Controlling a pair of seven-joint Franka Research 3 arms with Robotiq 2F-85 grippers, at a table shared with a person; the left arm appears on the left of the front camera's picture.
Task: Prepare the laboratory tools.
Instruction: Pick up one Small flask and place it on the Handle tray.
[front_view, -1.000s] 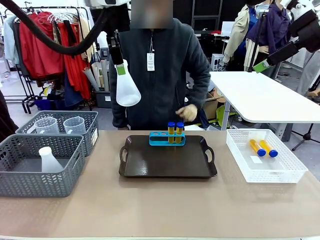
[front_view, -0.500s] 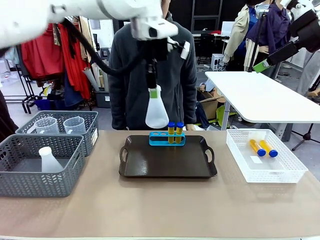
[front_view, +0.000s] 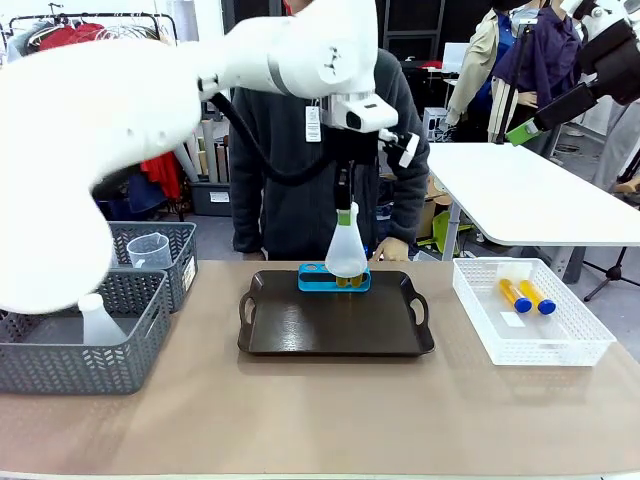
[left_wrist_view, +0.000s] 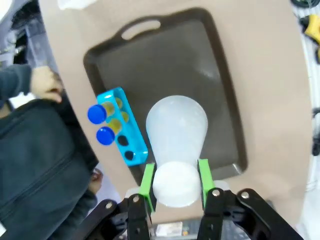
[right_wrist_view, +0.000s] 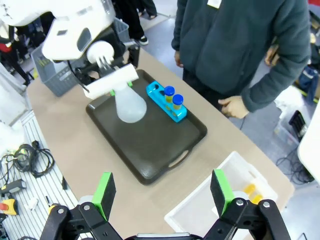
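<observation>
Left of the dark tray we see grey baskets with a second flask and a beaker; right of it, a white basket with two tubes. Above the tray our left end effector pinches the conical flask by its neck, screening the blue rack frontally; our wrist view bares its two capped tubes. Our right end effector is spread.

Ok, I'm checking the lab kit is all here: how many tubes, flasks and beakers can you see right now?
Blue-capped tubes: 4, two in the blue rack, two in the white basket.
Flasks: 2, one in the left gripper, one in the front grey basket.
Beakers: 1 in view, in the rear grey basket, which the left arm partly hides.
Total: 7.
</observation>
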